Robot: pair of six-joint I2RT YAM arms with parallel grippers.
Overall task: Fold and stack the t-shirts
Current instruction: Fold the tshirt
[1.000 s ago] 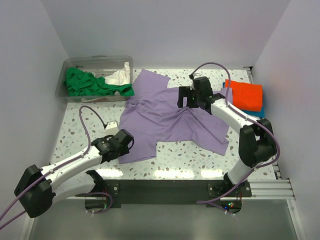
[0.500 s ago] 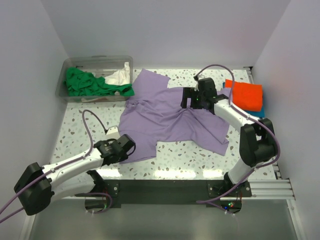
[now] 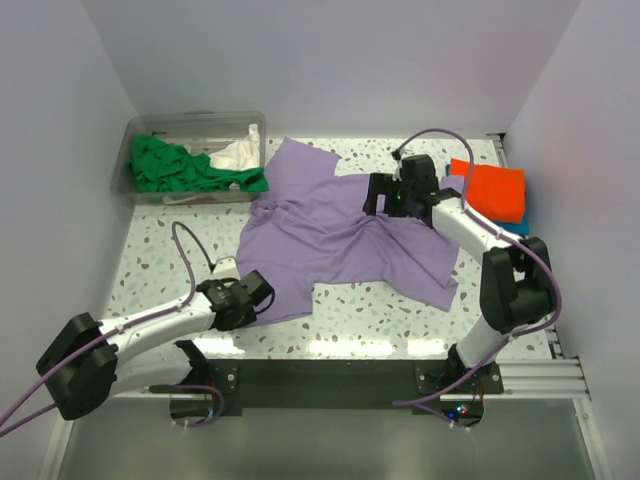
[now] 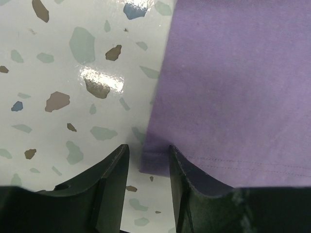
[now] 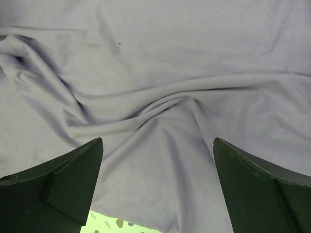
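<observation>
The left arm is lying low along the near edge of the table (image 3: pixel 150 262), reaching in from the lower left with its wrist tipped down. The left gripper (image 3: pixel 258 300) is sitting at the near left corner of the purple shirt (image 3: pixel 340 240). In the wrist view its fingers (image 4: pixel 112 167) are standing a narrow gap apart with the hemmed corner lying flat between them. They are straddling the cloth, not clamping it.

The right arm is bending at a raised elbow on the right side, and its forearm is stretching back and to the left over the shirt. The right gripper (image 3: pixel 378 197) is hanging above the shirt's far middle with its jaws spread wide and nothing between them. Its own camera is looking down on a run of soft creases.

Counting the cloth, the one purple shirt is lying spread and rumpled across the middle of the table, its far left part just beside the tub (image 3: pixel 190 120). A green heap (image 3: pixel 170 165) is filling the left of that clear tub, spilling a little over its near right edge. Whether it is one shirt or several cannot be told. A white shirt (image 3: pixel 238 155) is bunched up against the tub's right end. At the far right, one folded orange shirt (image 3: pixel 492 190) is resting on a blue shirt (image 3: pixel 515 228), of which only an edge is showing. There are two arms and one tub.
</observation>
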